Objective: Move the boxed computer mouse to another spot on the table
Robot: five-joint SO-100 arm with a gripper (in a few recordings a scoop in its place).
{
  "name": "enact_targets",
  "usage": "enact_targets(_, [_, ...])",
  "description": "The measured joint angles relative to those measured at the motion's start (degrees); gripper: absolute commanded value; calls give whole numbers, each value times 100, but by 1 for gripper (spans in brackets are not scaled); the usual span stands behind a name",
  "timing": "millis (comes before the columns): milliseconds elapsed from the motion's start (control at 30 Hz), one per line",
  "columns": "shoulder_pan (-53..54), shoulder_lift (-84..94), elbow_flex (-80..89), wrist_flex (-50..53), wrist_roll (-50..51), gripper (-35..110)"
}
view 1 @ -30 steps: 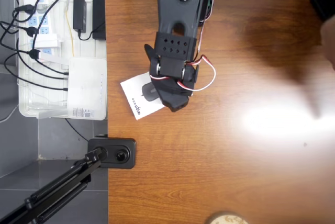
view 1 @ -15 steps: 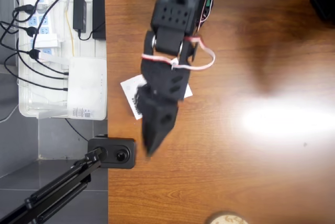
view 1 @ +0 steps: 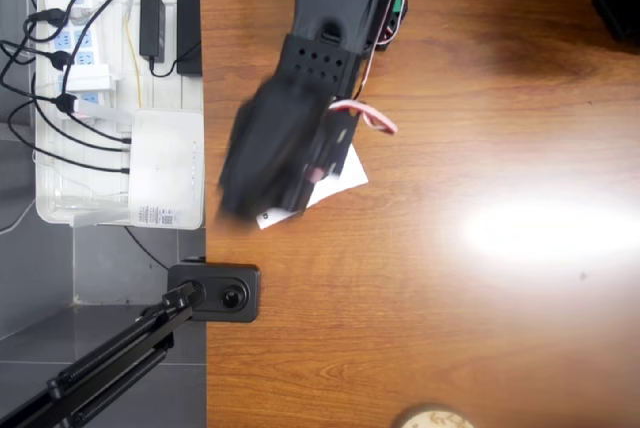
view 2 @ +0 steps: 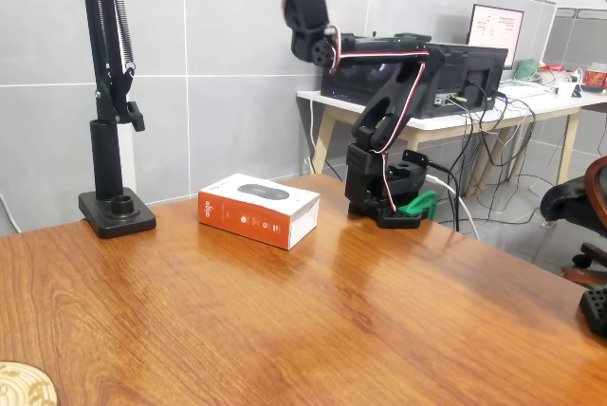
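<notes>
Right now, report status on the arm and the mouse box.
Gripper raised above the mouse box, blurred; jaws unreadable. Box flat on the table, not held. Black stand base and the arm's base on the wood around it.

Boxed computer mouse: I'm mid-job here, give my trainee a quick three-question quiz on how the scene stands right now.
1. True or false: the boxed computer mouse is lifted clear of the table.
2. In the fixed view, what stands on the table to the left of the box? A: a black stand base. B: a mug. C: a keyboard.
3. Fill in: in the fixed view, the long side of the box facing the camera is ___.

Key: 1 false, it lies flat on the tabletop; 2 A; 3 orange.
</notes>
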Motion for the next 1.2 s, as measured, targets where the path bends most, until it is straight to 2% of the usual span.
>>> enact_targets(67, [-53, 299, 519, -712, 0, 0])
enact_targets(167, [-272, 984, 1257, -1020, 0, 0])
enact_targets(433, [-360, 2663, 2312, -1143, -26, 0])
enact_targets(767, [-299, 3762, 2417, -1143, -79, 0])
enact_targets(1033, [-431, 4904, 3111, -1151, -97, 0])
enact_targets(1200, [-483, 5071, 3287, -1151, -114, 0])
